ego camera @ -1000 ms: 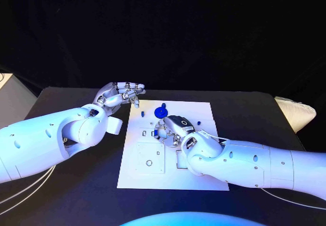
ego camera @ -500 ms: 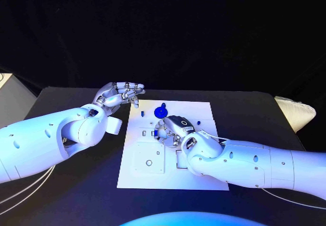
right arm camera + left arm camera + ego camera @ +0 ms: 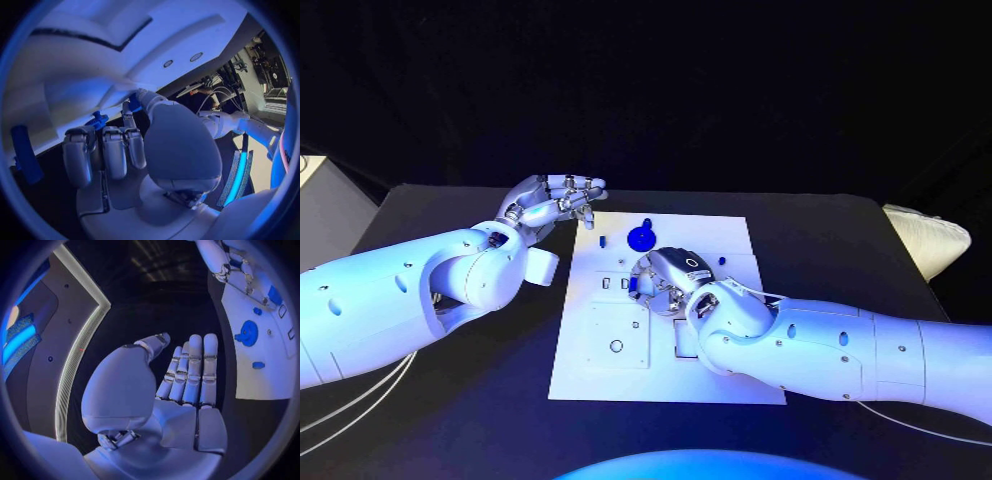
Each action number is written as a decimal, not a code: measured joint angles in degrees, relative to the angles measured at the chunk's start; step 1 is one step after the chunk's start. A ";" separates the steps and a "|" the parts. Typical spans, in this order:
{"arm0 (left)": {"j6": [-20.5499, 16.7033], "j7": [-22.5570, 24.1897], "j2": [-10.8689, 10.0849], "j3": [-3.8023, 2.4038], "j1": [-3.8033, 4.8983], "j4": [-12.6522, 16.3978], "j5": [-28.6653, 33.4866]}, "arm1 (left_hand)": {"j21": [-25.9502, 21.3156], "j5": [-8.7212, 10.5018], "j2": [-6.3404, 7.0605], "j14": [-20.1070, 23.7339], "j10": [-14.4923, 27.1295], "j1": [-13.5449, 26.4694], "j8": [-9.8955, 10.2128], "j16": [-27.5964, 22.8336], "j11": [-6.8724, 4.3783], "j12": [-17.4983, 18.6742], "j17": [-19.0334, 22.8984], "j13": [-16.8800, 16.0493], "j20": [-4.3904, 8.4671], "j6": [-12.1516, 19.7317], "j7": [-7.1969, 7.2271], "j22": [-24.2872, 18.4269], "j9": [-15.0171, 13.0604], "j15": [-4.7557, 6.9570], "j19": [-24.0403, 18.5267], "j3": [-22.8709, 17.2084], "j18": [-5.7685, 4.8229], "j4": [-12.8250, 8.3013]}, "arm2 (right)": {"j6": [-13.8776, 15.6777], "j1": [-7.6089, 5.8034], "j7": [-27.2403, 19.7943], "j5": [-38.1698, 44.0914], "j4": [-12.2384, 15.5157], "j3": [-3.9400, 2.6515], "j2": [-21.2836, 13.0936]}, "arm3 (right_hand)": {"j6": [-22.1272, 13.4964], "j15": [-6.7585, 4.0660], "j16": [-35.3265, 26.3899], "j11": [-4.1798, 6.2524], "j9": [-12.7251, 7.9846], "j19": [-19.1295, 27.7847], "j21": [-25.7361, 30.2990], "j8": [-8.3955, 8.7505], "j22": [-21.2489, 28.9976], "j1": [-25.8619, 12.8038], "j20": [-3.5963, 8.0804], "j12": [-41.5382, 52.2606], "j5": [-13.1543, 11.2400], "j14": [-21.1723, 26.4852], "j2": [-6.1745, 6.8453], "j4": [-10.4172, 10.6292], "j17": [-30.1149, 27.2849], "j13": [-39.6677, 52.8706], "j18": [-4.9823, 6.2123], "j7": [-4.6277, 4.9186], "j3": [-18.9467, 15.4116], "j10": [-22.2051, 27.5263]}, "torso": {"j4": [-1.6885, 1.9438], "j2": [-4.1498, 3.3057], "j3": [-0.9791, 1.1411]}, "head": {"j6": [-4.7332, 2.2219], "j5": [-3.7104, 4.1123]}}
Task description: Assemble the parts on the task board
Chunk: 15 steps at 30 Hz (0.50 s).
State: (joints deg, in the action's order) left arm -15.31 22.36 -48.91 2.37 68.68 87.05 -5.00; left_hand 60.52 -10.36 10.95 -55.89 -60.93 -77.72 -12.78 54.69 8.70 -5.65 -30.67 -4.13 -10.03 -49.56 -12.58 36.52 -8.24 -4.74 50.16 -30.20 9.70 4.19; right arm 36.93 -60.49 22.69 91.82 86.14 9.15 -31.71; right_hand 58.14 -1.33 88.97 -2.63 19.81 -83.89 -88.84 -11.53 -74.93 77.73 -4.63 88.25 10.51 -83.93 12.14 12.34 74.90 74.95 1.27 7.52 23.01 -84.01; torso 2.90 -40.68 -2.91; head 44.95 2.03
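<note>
While the white task board point(image 3: 668, 310) is lying flat in the middle of the black table point(image 3: 473, 400), the robot's right hand point(image 3: 668, 277) is hovering over the board's middle, palm down, with its fingers curling towards the board's left side; between the fingertips a small blue part point(image 3: 635, 284) is showing, and the right wrist view shows the thumb and a finger pinching that blue part point(image 3: 134, 104) against the board's underside as seen from there, so the hand is grasping it. Just beyond the right hand, towards the board's far edge, a round blue part point(image 3: 642, 238) is sitting on the board; a smaller blue part point(image 3: 604, 240) is lying beside it, nearer the board's far left corner, and another tiny blue part point(image 3: 723, 260) is lying on the board's right side, close to the right hand. The left hand point(image 3: 557, 200) is hovering off the board, just beyond its far left corner, raised above the table; the left wrist view shows its palm point(image 3: 181, 405) facing sideways and its fingers stretched out side by side with nothing in them, so it is released. From that wrist the round blue part point(image 3: 249, 333) is standing out on the board point(image 3: 262, 375), well apart from the left hand.
</note>
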 measured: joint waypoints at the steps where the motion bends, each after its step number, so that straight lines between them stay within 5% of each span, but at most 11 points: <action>1: 0.00 0.00 0.00 0.00 0.00 0.00 0.00 | 0.00 0.00 0.00 0.00 0.00 0.00 0.00 0.00 0.00 0.00 0.00 0.00 0.00 0.00 0.00 0.00 0.00 0.00 0.00 0.00 0.00 0.00 | -0.02 0.01 0.03 0.00 -0.01 0.01 0.00 | -0.42 0.00 0.00 0.00 -0.07 0.00 0.00 0.00 0.00 -0.29 0.00 -0.10 0.00 0.00 0.29 0.05 0.00 0.00 0.00 0.04 -0.05 0.00 | -0.01 0.00 0.01 | -0.01 -0.02; 15: 0.00 -0.03 -0.03 0.01 0.00 -0.10 -0.01 | 0.00 0.00 0.00 0.00 0.00 0.00 0.00 0.00 0.00 0.00 0.00 0.00 0.00 0.00 0.00 -0.01 -0.04 0.00 0.00 0.00 0.00 0.00 | 0.20 0.02 0.07 0.02 -0.05 0.02 -0.03 | -4.13 0.72 0.00 -1.03 -1.00 -0.11 0.67 1.83 0.01 -1.58 -0.74 -2.44 -0.39 -0.09 1.59 1.03 0.05 -0.01 0.00 1.51 -2.94 0.02 | -0.03 0.00 0.03 | 0.01 0.01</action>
State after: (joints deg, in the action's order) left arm -15.31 22.33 -48.94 2.38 68.68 86.94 -5.01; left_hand 60.52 -10.36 10.95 -55.89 -60.93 -77.71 -12.78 54.69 8.70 -5.65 -30.67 -4.13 -10.04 -49.56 -12.58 36.51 -8.28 -4.74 50.16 -30.20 9.70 4.19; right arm 37.13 -60.46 22.76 91.84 86.09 9.16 -31.74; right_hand 54.01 -0.61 88.97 -3.66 18.81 -84.01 -88.17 -9.71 -74.92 76.15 -5.36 85.81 10.12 -84.02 13.72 13.37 74.95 74.94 1.27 9.03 20.07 -84.00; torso 2.87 -40.68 -2.88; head 44.96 2.04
